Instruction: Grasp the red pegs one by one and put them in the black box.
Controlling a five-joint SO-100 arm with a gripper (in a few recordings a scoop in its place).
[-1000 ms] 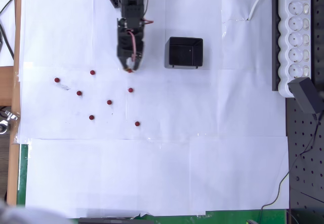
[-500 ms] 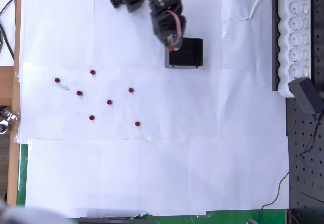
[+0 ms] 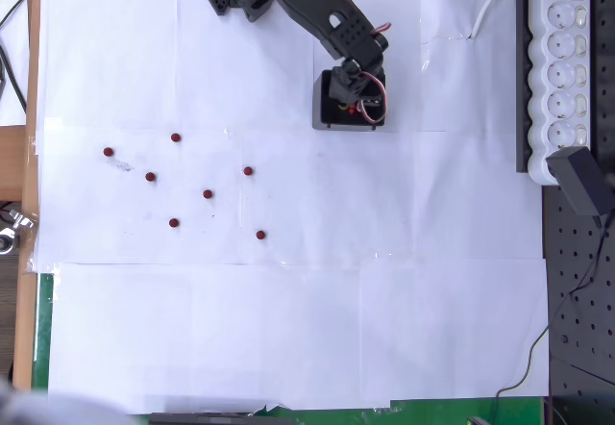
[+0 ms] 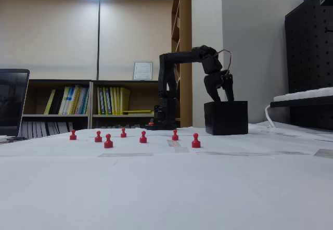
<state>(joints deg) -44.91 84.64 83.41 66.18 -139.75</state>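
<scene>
The small dark red round pegs [image 3: 208, 194] are now seven on the white paper sheet [image 3: 288, 329], all in a loose group on the left part of the overhead view, well apart from the small square black plastic box [image 3: 324, 117]. One second ago there was an eighth peg, at the far right side of the group, and the gripper was down on it. That place is bare now.

In that second the black two-finger gripper [image 3: 361, 108] has moved to the right and now hangs directly over the box. In the fixed view the gripper [image 4: 219, 93] points down just above the top edge of the box [image 4: 225, 118], and its two fingers stand apart, like an upside-down V. I see no peg between them. The inside of the box is hidden (in the overhead view there is a small red spot under the gripper, but it may be a wire as well as a peg), so I cannot tell whether the peg lies in it.

My judgement is that the eighth peg was carried here and is being dropped or was just dropped, so one peg of eight is done. The seven pegs on the paper stand upright and untouched in the fixed view. The white power strip [image 3: 562, 69] at the right edge plays no part.
</scene>
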